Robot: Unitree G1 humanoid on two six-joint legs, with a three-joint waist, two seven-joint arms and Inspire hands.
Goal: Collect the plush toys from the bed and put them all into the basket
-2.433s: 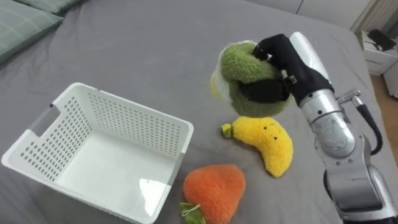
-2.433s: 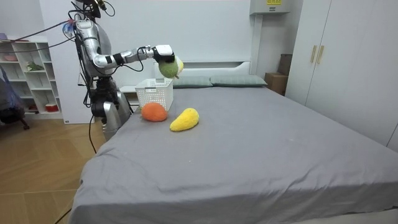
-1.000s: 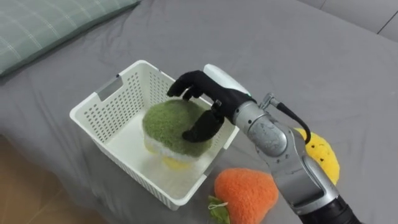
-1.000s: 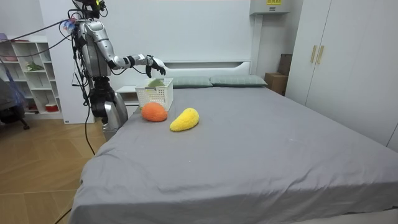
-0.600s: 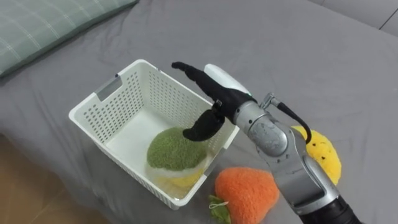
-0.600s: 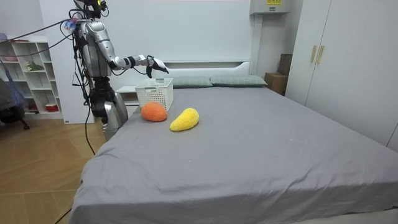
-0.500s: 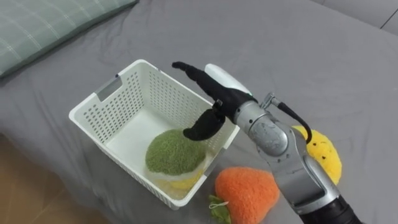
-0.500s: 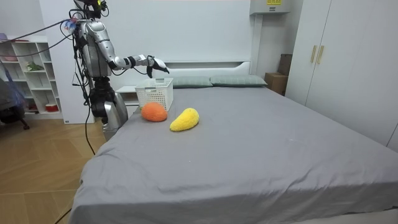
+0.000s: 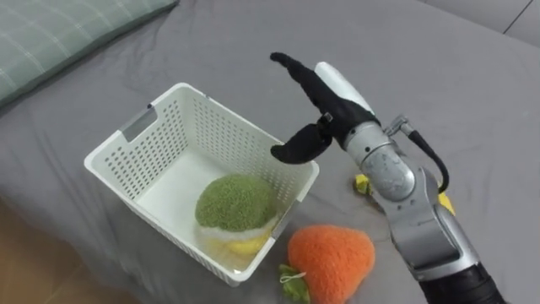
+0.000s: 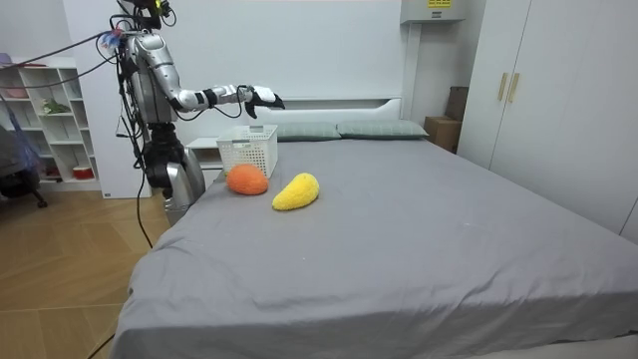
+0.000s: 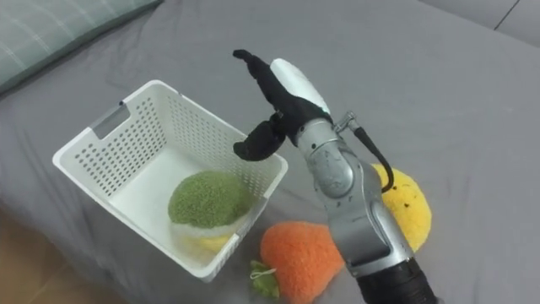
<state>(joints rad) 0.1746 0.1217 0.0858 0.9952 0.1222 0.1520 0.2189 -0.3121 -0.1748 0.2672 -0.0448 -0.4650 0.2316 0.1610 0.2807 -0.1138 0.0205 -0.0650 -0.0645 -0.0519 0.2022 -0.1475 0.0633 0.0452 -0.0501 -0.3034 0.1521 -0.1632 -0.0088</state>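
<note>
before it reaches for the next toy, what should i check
1. Round green plush toy lies inside the white perforated plastic basket: ok.
2. Right hand open and empty, raised near the basket's rim: ok.
3. All toys collected: not ok; the orange plush toy and the yellow plush banana lie on the grey bed sheet.
4. Room left in the basket: ok, part of its floor is bare.
5. Orange plush toy apart from the basket's wall: cannot tell.
</note>
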